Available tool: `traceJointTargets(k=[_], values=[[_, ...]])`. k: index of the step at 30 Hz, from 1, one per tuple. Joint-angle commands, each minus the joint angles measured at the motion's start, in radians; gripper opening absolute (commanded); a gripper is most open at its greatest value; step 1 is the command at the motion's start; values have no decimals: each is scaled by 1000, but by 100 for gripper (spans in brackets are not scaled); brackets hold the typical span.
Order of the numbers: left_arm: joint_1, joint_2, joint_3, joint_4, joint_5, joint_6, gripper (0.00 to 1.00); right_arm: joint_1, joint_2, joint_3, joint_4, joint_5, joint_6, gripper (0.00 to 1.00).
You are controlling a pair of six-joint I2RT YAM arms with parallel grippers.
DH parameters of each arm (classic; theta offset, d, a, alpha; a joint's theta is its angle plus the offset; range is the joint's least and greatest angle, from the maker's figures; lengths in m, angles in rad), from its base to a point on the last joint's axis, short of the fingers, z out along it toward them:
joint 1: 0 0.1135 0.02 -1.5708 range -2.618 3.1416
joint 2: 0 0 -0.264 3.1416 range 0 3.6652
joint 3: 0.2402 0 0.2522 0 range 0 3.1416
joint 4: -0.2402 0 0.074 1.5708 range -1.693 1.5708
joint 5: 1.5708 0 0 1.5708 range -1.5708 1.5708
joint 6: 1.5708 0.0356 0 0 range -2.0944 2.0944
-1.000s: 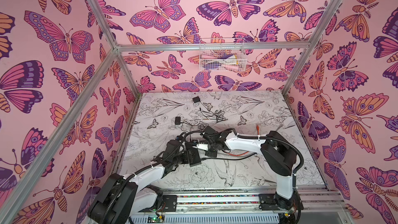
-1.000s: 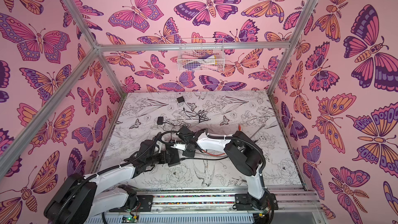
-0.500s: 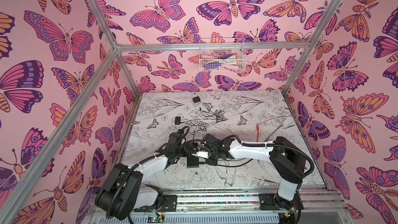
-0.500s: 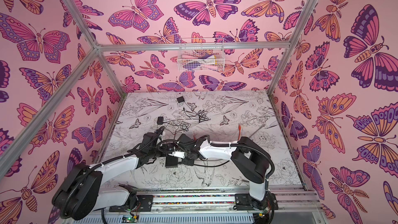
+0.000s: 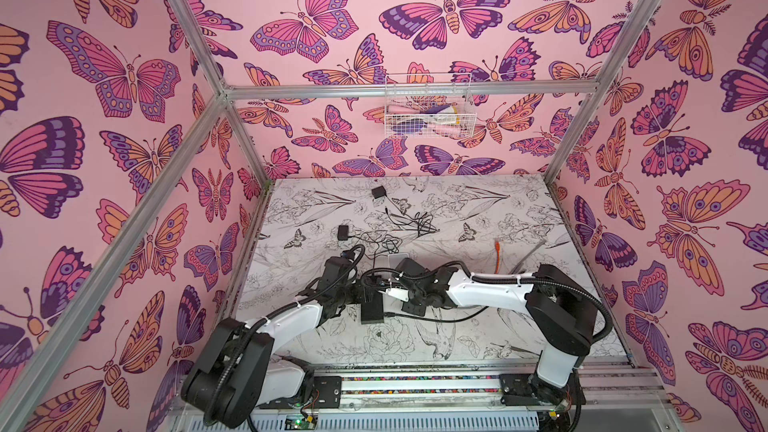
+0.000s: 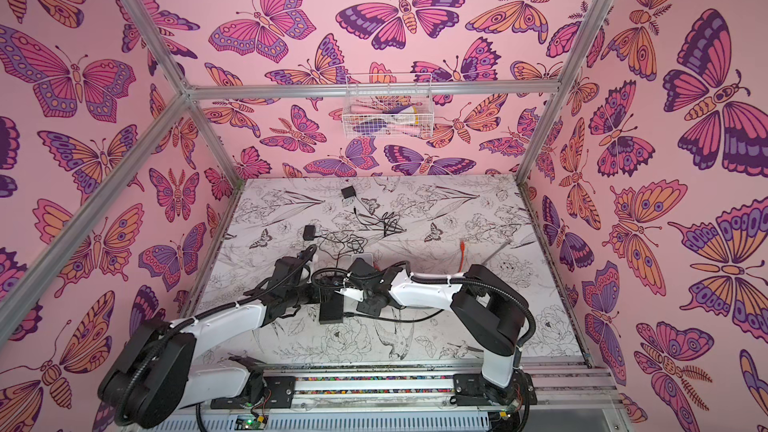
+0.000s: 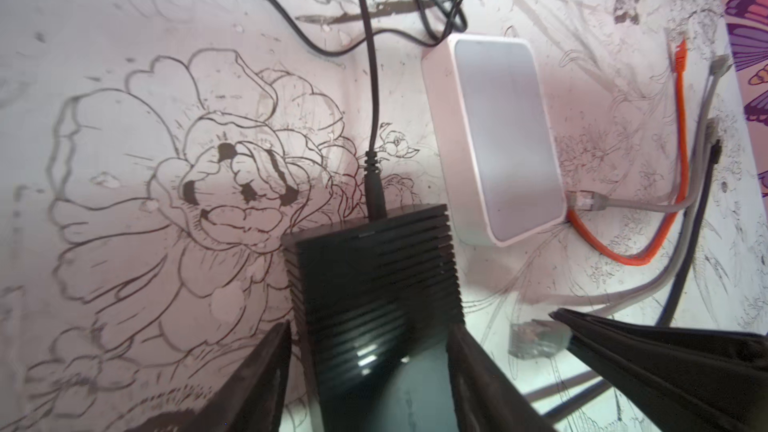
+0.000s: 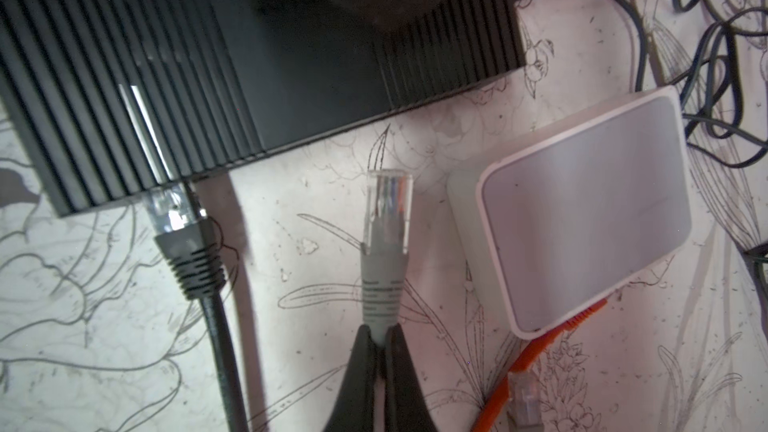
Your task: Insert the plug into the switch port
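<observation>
- Left tool (image 7: 370, 326): its fingers (image 7: 266, 367) stand against opposite sides of the black switch (image 7: 374, 276). It is closed across the switch and appears to brace it on the desk (image 7: 124, 35).
- Location: in a top view the black switch (image 5: 372, 310) lies just below the centre of the frame, where the two arms meet.
- Right tool (image 8: 380, 332): pinched tight on the grey boot of the plug (image 8: 387, 201).
- Plug position: the clear tip points at the switch's near edge but stands apart from it, with bare desk showing between. It is not inserted.
- A black cable's plug (image 8: 178, 222) is seated in that same edge, near the grey one.
- The white switch (image 8: 582, 209) lies just beside, with an orange cable (image 8: 540, 347) at its end. Judged not the target, since the left tool holds the black unit.
- Assessment: pick-up and bracing are done. Closing the gap, aligning the plug and pushing it home remain. No free port is visible, so alignment cannot be confirmed.
</observation>
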Motion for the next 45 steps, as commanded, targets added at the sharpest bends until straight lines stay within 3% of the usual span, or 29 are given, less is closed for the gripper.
traceJointTargets(k=[1, 13, 21, 32, 45], values=[[7, 54, 38, -17, 27, 26, 62, 5, -10, -4, -10, -33, 14, 0], [6, 149, 90, 10, 79, 28, 58, 89, 41, 38, -20, -90, 48, 0], [7, 163, 80, 62, 133, 28, 54, 162, 57, 61, 74, -139, 101, 0], [12, 89, 30, 49, 84, 22, 54, 100, -18, 58, -86, 55, 86, 0], [30, -28, -47, 41, 54, 0, 54, 72, 21, 73, -186, 36, 86, 0]])
